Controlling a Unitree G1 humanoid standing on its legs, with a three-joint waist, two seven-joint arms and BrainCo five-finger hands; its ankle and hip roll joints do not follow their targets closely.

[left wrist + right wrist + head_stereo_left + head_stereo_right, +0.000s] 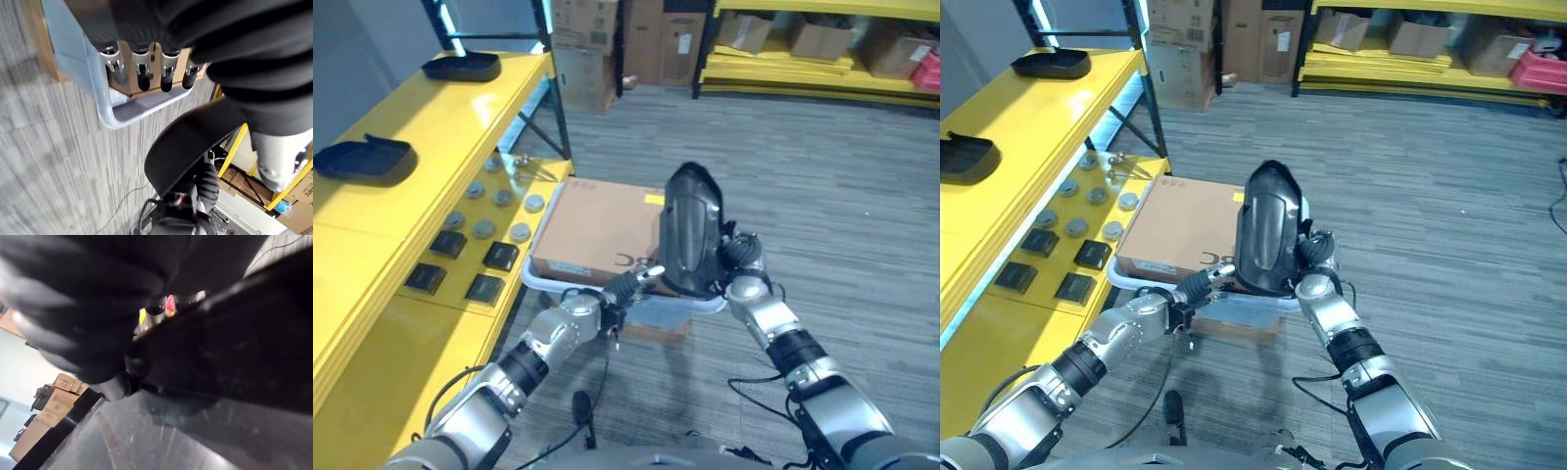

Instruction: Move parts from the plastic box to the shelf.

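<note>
The right robot hand [741, 257] grips a black part [690, 230] upright above the plastic box [607, 291], lifted clear. The left robot hand [631, 284], fingers straight, reaches toward its lower edge. Next, I judge, comes gripping it with the left hand.

**Surfaces and materials around the two hands**

The large black moulded plastic part [690, 230] against the right hand [741, 257] had a smooth, faintly glossy skin that caught soft highlights. Beside the left hand [634, 284], the pale translucent plastic box [705, 305] looked smooth and slightly milky at its rim. The brown cardboard carton [597, 227] lying in it was matt paper board. Well off to the left hand's side, the yellow painted shelf [431, 127] looked smooth with a satin sheen. The grey floor [822, 176] beyond the right hand looked matt and streaky.
</note>
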